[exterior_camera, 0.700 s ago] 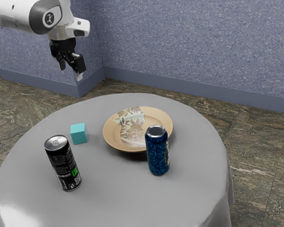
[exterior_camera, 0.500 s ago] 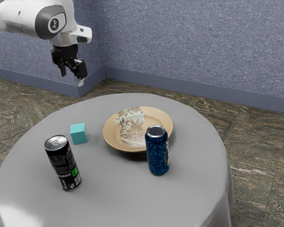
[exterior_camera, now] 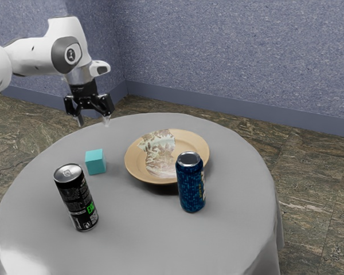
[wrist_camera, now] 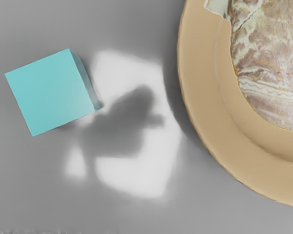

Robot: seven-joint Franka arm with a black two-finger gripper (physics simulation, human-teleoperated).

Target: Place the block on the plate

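The black two-finger gripper (exterior_camera: 93,121) is hanging lower and closer to the round grey table (exterior_camera: 137,229) than it was half a second ago, and it is facing the exterior view at a fresh angle, so the hand is both dropping and turning. Its two fingers are standing apart with nothing between them. The turquoise cube-shaped block (exterior_camera: 96,162) is resting on the tabletop where it was, beside the broad tan plate with a marbled patch in its middle (exterior_camera: 189,140) and separate from it, so the task is still waiting on its first grasp; the hand is probably lining up for that. The exterior view is giving the height left to lose and the neighbours: the black drink can with green lettering (exterior_camera: 77,197) is standing near the block, and the dark blue can (exterior_camera: 190,183) is standing close by the plate, possibly calling for care when placing. The wrist view is adding the look from above: the block is lying skewed, with bare tabletop separating it from the plate's rim, and a dark shadow (wrist_camera: 119,126) is falling across a bright patch between them. The gripper is likely needing to match that skew before closing.
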